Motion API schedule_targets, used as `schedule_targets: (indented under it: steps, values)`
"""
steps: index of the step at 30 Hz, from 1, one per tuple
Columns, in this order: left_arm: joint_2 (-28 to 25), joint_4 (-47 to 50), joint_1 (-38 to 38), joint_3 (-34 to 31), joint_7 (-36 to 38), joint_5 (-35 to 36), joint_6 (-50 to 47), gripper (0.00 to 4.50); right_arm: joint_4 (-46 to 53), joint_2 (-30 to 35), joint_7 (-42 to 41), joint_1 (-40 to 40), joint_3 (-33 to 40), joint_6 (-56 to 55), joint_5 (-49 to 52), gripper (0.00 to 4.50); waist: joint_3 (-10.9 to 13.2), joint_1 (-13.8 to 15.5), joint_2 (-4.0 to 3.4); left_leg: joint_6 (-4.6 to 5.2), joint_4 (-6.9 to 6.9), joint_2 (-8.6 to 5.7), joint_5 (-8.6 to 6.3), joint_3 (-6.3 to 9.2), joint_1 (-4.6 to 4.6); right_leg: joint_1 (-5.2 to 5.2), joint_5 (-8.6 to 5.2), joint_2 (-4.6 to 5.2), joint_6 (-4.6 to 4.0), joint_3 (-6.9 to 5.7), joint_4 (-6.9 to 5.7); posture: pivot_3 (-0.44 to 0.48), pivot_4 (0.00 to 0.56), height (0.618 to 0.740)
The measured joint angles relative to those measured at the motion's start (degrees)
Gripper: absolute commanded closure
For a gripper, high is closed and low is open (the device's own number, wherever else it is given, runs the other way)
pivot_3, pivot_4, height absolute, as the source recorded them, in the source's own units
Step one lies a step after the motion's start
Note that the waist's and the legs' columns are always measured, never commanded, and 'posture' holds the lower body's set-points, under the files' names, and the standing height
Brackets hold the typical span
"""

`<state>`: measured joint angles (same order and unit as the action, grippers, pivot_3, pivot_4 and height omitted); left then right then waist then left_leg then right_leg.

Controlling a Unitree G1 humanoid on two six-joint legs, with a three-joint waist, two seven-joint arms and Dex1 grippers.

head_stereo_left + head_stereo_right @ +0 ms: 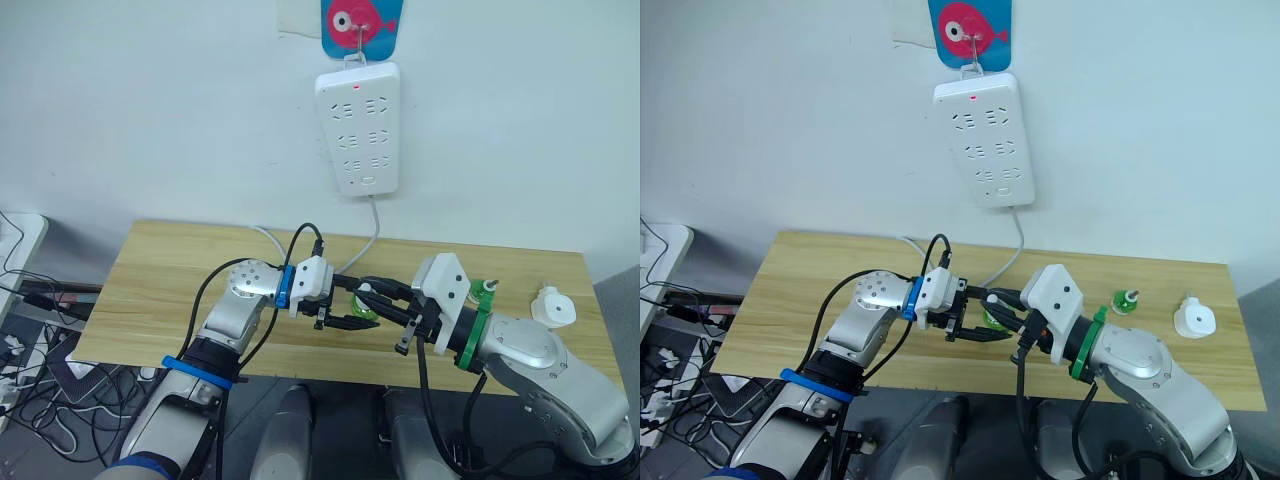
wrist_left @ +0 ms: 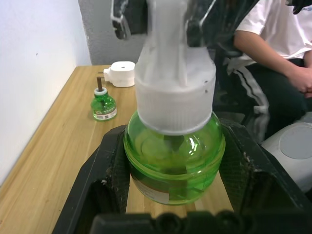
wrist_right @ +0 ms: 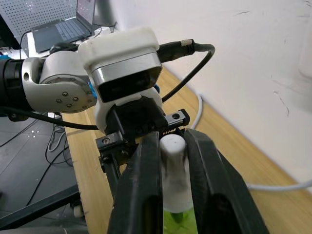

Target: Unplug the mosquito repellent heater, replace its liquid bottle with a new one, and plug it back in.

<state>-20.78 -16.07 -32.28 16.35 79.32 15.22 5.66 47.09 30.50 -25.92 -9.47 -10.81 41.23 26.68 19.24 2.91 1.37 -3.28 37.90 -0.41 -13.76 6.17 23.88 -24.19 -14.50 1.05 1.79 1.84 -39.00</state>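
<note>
Both grippers are seen meeting above the worktop in the left eye view: left gripper point(image 1: 345, 318), right gripper point(image 1: 368, 291). Between them a green bottle point(image 1: 364, 312) is held. Mosquito repellent heater point(image 1: 553, 307) lies at the far right, second green bottle point(image 1: 486, 291) near it; power strip point(image 1: 357, 128) hangs on the wall.

Left wrist view: black fingers point(image 2: 105, 180) clamped on the bottle's green body.

Right wrist view: fingers point(image 3: 141, 190) closed on its white cap point(image 3: 173, 168).

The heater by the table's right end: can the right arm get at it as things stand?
Probably not yet. The heater lies open on the table, but the right claw is shut on the capped bottle, which the left claw also grips.
</note>
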Motion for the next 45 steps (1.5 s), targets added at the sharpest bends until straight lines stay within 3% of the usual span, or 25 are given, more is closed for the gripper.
schedule_targets:
  steps: [8,13,17,21,25,36,45]
  values:
    - [0.10,-0.64,-0.03,0.00,0.12,-0.19,0.60,2.23,5.82,-0.10,0.88,-2.35,6.09,2.62,6.83,4.14,0.00,-0.01,0.00,0.00,0.00,0.02,0.00,0.00,0.00,0.00,0.00,0.00,0.00,0.00,0.00,0.184,0.293,0.740]
    - [-0.28,-2.97,-0.06,0.00,0.10,-0.60,1.11,2.23,7.41,-2.06,6.72,-6.98,12.20,5.65,13.07,4.14,0.00,-0.10,0.00,0.01,-0.02,0.01,0.00,0.02,0.01,0.00,0.00,0.00,0.00,-0.01,0.00,0.178,0.299,0.740]
    - [-0.76,-4.43,0.04,0.00,0.12,-1.15,2.20,2.23,6.12,-3.35,12.81,-3.36,13.97,5.85,9.70,4.14,0.00,0.07,0.00,0.01,-0.04,-0.02,-0.01,0.04,0.04,0.00,0.00,0.02,0.00,-0.04,0.02,0.186,0.303,0.740]
    - [-1.80,-4.33,0.62,-0.19,0.16,-1.21,2.30,2.23,-2.81,-5.41,17.01,4.59,12.37,1.33,0.50,4.14,0.00,-0.07,0.00,0.01,-0.04,-0.03,0.00,-0.05,-0.02,-0.02,0.00,0.02,0.00,0.04,-0.01,0.196,0.309,0.740]
    - [-1.97,-3.32,1.56,-0.35,0.14,-1.19,2.07,2.23,-18.09,-13.89,21.51,7.98,11.14,-8.42,-7.74,4.14,0.00,-0.30,0.00,0.01,-0.06,0.01,0.00,-0.10,-0.02,-0.09,-0.01,-0.05,0.00,0.08,-0.05,0.212,0.307,0.740]
    - [-4.88,1.94,4.06,-0.52,0.29,-0.92,-1.07,2.23,-53.21,-18.66,20.24,1.59,8.99,-35.95,-20.33,4.14,0.01,-1.30,-0.01,0.01,-0.11,0.01,0.00,-0.15,-0.04,-0.10,-0.01,-0.05,0.00,0.14,-0.03,0.244,0.321,0.740]
    - [-6.03,4.56,4.81,-0.54,0.65,-0.61,-2.72,2.23,-61.20,-19.42,19.18,-0.48,10.48,-42.57,-21.28,4.14,0.01,-1.36,-0.01,0.01,-0.13,0.02,0.00,-0.14,-0.06,-0.09,-0.01,-0.05,0.00,0.15,-0.05,0.244,0.321,0.740]
